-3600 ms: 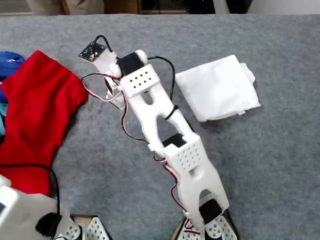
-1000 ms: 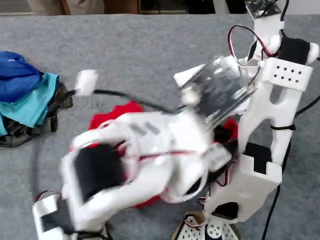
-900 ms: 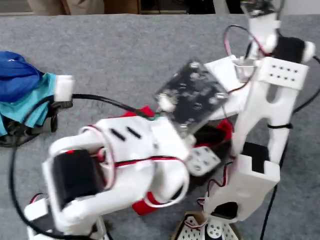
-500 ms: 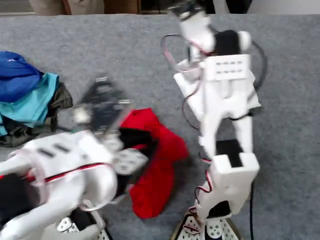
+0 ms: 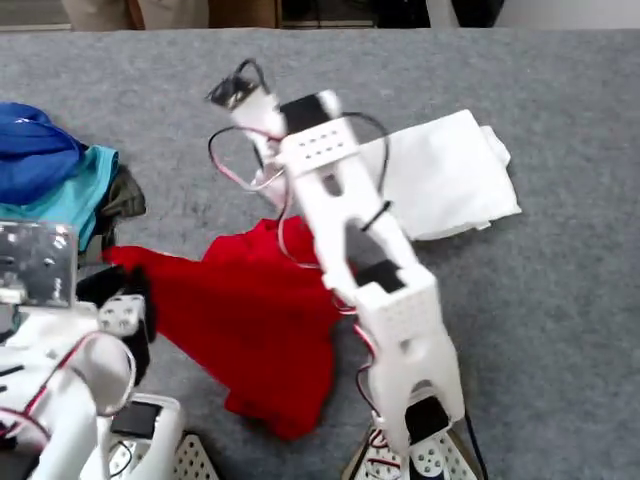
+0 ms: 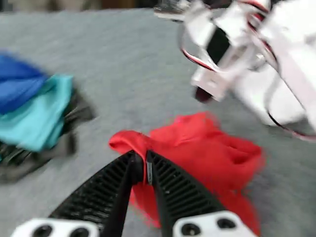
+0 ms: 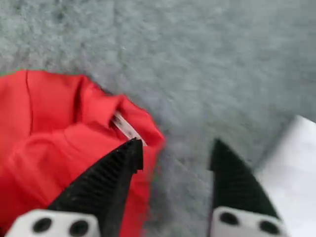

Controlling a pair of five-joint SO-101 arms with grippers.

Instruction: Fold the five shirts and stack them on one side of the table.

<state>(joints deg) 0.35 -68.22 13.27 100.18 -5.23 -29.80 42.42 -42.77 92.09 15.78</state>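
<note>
A crumpled red shirt (image 5: 240, 320) lies on the grey table, left of centre. My left gripper (image 6: 146, 167) is shut on one of its corners, at the end nearest the pile of shirts. My right gripper (image 7: 175, 154) hangs open just above the red shirt (image 7: 64, 133), beside the collar with its white label (image 7: 126, 127); nothing is between its fingers. A folded white shirt (image 5: 440, 185) rests at the far right, and the right arm (image 5: 340, 220) reaches across in front of it. The red shirt (image 6: 202, 148) spreads away from the left gripper.
A heap of blue (image 5: 35, 150), teal (image 5: 65, 205) and dark (image 5: 122, 198) shirts sits at the left edge. Bare grey table (image 5: 560, 330) lies to the right and along the far side. The left arm fills the near-left corner.
The red shirt was dragged from the left edge to the middle. In the last second the left arm pulled back leftwards with its corner, and the right arm swung left from the white shirt.
</note>
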